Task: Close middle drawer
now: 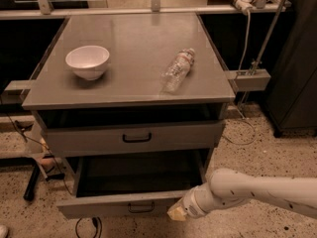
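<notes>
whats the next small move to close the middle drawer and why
Probably push the gripper straight in against the middle drawer, toward the cabinet: the drawer stands pulled well out, and the gripper is at the right end of its front panel.

hand (pixel 177 213) at middle drawer (pixel 99 208) front, arm (pixel 262 187) cropped (right edge)
</notes>
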Robot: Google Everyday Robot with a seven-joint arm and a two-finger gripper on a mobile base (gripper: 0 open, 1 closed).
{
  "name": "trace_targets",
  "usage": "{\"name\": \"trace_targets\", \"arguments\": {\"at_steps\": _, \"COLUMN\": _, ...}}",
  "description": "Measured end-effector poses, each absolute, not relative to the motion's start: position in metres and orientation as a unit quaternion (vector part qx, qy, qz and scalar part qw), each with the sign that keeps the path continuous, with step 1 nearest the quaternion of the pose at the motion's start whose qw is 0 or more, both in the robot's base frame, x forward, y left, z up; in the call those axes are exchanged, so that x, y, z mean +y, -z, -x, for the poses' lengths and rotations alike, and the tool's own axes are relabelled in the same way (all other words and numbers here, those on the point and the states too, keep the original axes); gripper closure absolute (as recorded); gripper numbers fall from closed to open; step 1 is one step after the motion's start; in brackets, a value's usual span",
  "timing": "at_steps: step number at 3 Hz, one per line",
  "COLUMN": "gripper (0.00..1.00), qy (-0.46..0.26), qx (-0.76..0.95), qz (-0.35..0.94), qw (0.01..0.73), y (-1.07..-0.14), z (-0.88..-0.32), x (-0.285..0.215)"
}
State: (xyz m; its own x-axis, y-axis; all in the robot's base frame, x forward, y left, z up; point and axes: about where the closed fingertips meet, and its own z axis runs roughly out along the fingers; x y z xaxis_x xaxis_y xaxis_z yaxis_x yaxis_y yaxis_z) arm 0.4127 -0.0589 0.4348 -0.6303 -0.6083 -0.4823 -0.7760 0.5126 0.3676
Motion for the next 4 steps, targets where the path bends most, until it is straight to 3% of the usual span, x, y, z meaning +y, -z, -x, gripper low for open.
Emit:
{"name": "trace_targets", "arguments": {"at_steps": 1, "gripper": 1.0, "qy": -0.269, "qx": 0.86, "qz": 0.407, "qw": 0.149, "y": -0.429, "z": -0.4323, "x": -0.06}}
{"name": "trace_targets", "arguments": {"at_steps": 4, "gripper": 0.36, "qy": -0.269, "qx": 0.86, "qz": 0.407, "qw": 0.148, "y": -0.4287, "z": -0.4323, "x": -0.0597}}
